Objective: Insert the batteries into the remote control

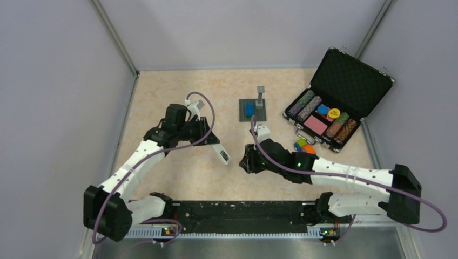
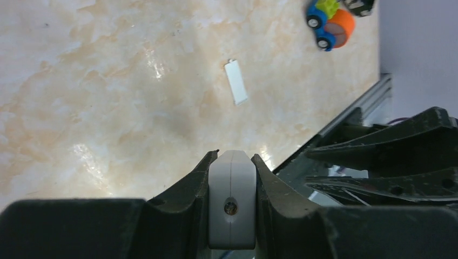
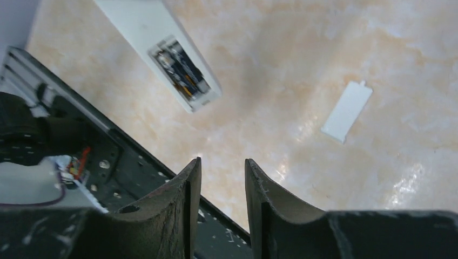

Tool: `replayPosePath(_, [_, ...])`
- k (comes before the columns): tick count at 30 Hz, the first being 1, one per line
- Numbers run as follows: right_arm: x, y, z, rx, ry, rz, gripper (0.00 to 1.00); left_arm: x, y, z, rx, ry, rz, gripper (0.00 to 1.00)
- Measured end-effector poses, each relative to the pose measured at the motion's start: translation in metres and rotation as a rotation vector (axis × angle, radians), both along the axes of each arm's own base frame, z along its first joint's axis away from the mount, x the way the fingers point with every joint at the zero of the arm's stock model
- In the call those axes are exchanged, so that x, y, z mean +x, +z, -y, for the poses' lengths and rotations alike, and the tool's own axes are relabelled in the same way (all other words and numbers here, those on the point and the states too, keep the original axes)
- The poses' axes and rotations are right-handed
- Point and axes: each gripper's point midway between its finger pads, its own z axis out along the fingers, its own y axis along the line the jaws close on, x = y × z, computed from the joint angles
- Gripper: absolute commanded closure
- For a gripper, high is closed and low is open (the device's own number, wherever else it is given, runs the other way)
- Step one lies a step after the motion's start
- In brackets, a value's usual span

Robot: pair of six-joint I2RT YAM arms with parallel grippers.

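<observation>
The left gripper [image 2: 232, 162] is clamped on one end of the remote control [image 3: 140, 27] and holds it out over the table [image 1: 178, 172]. The remote's back is open, and the batteries [image 3: 181, 73] lie side by side in the dark recess near its free end. The right gripper [image 3: 222, 164] hangs near that end, its jaws a narrow gap apart, nothing between them. A small white cover [image 3: 347, 110] lies flat on the table close by, apart from both grippers.

Chip case [image 1: 351, 81] — blocks far right.
</observation>
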Motion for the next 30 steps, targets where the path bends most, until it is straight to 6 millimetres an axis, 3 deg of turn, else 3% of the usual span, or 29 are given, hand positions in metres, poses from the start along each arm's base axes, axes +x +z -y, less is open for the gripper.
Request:
replayPosePath(3, [-0.005, -0.039, 0.006, -0.085, -0.003, -0.059, 0.66, -0.002, -0.013, 0.003, 0.112, -0.003, 0.029, 1.0])
replayPosePath(5, [-0.006, -0.053, 0.008, -0.114, -0.006, -0.078, 0.66, 0.0, -0.018, 0.006, 0.178, -0.004, 0.048, 1.0])
replayPosePath(16, [-0.002, -0.088, 0.005, -0.076, -0.026, -0.077, 0.66, 0.013, -0.007, 0.022, 0.479, 0.023, 0.267, 1.0])
replayPosePath(20, [-0.004, -0.102, 0.01, -0.061, -0.028, -0.069, 0.66, 0.012, -0.012, 0.031, 0.598, -0.008, 0.32, 1.0])
replayPosePath(24, [-0.003, -0.101, 0.014, -0.026, -0.047, -0.049, 0.66, 0.012, -0.022, 0.036, 0.715, -0.036, 0.353, 1.0])
replayPosePath(30, [0.004, -0.078, 0.016, 0.064, -0.092, -0.001, 0.65, 0.014, -0.035, 0.032, 0.841, -0.036, 0.365, 1.0])
